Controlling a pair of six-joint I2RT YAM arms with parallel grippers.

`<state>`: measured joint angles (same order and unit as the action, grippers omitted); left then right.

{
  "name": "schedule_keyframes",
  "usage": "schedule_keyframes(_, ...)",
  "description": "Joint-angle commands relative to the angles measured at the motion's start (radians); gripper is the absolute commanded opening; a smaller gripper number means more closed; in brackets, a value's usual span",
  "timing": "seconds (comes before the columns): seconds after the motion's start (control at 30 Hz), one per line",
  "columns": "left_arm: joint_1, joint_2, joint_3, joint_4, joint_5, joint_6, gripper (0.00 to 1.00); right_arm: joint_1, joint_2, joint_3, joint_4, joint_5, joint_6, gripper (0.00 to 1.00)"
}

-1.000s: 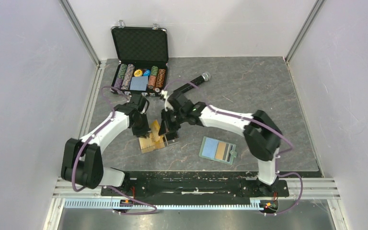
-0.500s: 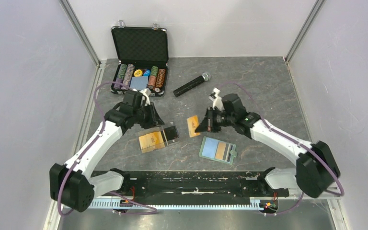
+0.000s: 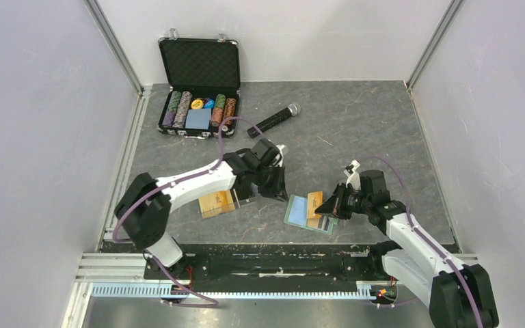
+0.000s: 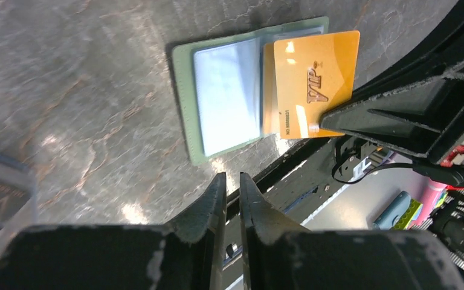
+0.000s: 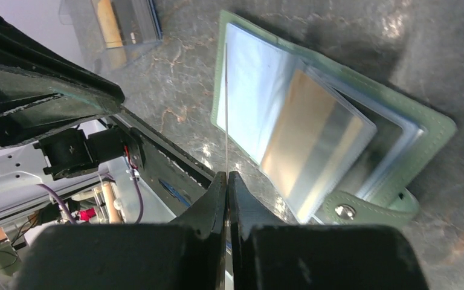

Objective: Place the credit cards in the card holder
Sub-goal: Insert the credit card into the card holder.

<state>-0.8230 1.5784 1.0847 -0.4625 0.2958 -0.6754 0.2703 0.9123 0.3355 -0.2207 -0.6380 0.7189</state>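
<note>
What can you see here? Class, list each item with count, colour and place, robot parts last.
poker chip case: one, black, open, far left of table
microphone: one, black, right of case
clear tray: one, transparent, under left arm
tray cards: count unclear, orange-tan, inside tray
card holder: one, sage green, open, near right arm
orange card: one, over card holder
left gripper: one, black, slightly open, empty
right gripper: one, black, shut on orange card
</note>
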Motion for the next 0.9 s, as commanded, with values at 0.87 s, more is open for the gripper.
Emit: schedule_keyframes(0.87,-0.093,0.308,0.103,-0.02,-0.029,0.0,0.09,-0.039,0.032,-0.075,-0.089,-0.062,-0.154,0.0)
